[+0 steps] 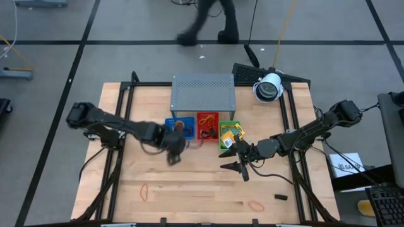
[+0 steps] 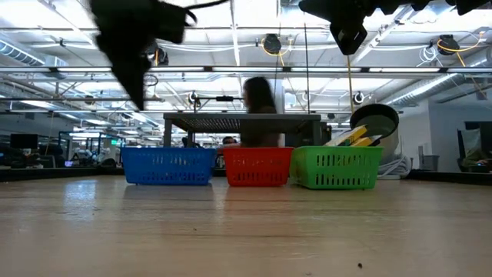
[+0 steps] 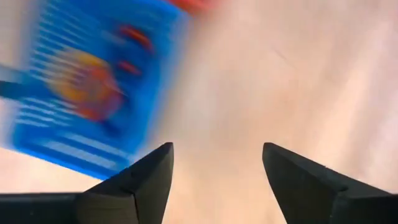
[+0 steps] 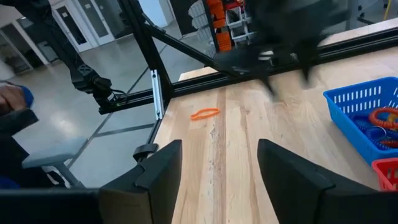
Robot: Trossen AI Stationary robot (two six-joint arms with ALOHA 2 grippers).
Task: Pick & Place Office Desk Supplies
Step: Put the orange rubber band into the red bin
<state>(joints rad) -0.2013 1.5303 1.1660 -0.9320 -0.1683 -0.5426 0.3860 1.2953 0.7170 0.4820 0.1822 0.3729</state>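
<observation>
Wooden table (image 1: 189, 189); person (image 2: 260, 115) behind; left claw (image 1: 175, 156), right claw (image 1: 238, 165) both open, empty

Three trays stand in a row near the middle of the surface (image 1: 189, 189), just in front of the shelf (image 1: 203, 93): the left tray (image 1: 170, 123), the middle tray (image 1: 207, 126) and the right tray (image 1: 230, 133), which holds packets (image 1: 232, 132). The left end effector (image 1: 175, 153) hangs in front of the left tray; the right end effector (image 1: 240, 167) in front of the right tray. Near the front edge lie one rubber band (image 1: 144, 192) at left, another band (image 1: 255, 205) and a small piece (image 1: 281, 197) at right.
</observation>
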